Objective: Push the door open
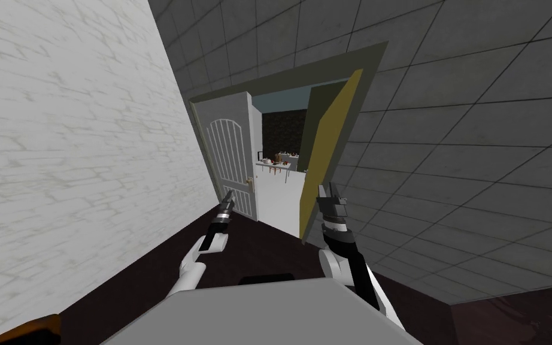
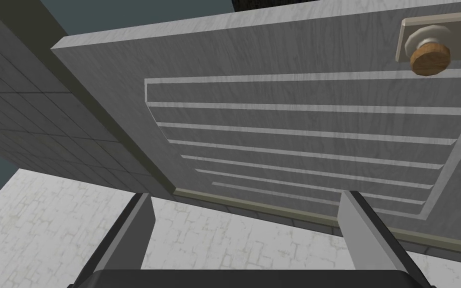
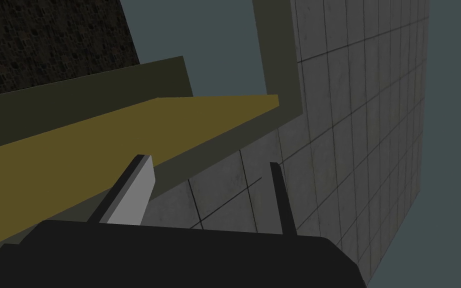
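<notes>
Gap between grey door (image 1: 230, 162) and open yellow door (image 1: 328, 150); left tool (image 2: 246, 195) wide before grey door; right tool (image 3: 208, 161) wide beside yellow door.

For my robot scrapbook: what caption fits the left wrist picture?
Open left gripper faces a grey panelled door with a brown knob.

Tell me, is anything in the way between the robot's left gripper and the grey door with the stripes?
No, nothing visible. The open left gripper faces the grey panelled door with only open space between them. Its brown knob sits off to one side. What lies behind the door is hidden.
</notes>
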Controlling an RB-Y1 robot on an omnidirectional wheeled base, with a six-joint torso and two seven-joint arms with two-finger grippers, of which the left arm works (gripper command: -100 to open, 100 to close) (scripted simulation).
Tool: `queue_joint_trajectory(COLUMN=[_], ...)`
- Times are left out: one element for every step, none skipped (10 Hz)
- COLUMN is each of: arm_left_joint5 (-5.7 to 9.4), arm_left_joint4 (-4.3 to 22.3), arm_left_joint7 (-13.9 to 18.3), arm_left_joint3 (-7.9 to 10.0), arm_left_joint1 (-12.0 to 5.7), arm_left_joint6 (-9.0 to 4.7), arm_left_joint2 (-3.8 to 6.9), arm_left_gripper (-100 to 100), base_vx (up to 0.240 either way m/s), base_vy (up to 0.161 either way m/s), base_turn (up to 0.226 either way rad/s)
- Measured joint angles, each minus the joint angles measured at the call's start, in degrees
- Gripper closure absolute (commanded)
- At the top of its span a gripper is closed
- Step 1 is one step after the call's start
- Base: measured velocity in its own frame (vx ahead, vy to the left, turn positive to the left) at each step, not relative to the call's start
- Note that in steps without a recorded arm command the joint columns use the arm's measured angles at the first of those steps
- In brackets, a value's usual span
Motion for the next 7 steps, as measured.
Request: queue_joint_trajectory(arm_left_joint5=[-0.11,-0.25,-0.27,-0.36,-0.48,-0.55,-0.62], arm_left_joint4=[1.9,3.1,4.9,6.8,8.5,10.0,10.8], arm_left_joint7=[0.2,0.3,0.8,1.0,1.2,1.5,1.6], arm_left_joint3=[0.07,0.08,0.21,0.30,0.36,0.40,0.43], arm_left_joint1=[-1.15,-2.05,-3.07,-4.22,-5.21,-6.03,-6.51], arm_left_joint6=[-0.01,0.39,0.28,0.19,0.21,0.40,0.57], arm_left_joint2=[0.01,-0.05,0.33,0.39,0.36,0.57,0.50], arm_left_gripper=[-100,-100,-100,-100,-100,-100,-100], base_vx=[0.052,0.026,0.038,0.049,0.059,0.032,0.016], base_vy=[0.114,0.131,0.146,0.140,0.138,0.091,0.067], base_turn=[-0.132,-0.146,-0.130,-0.128,-0.144,-0.041,-0.069])
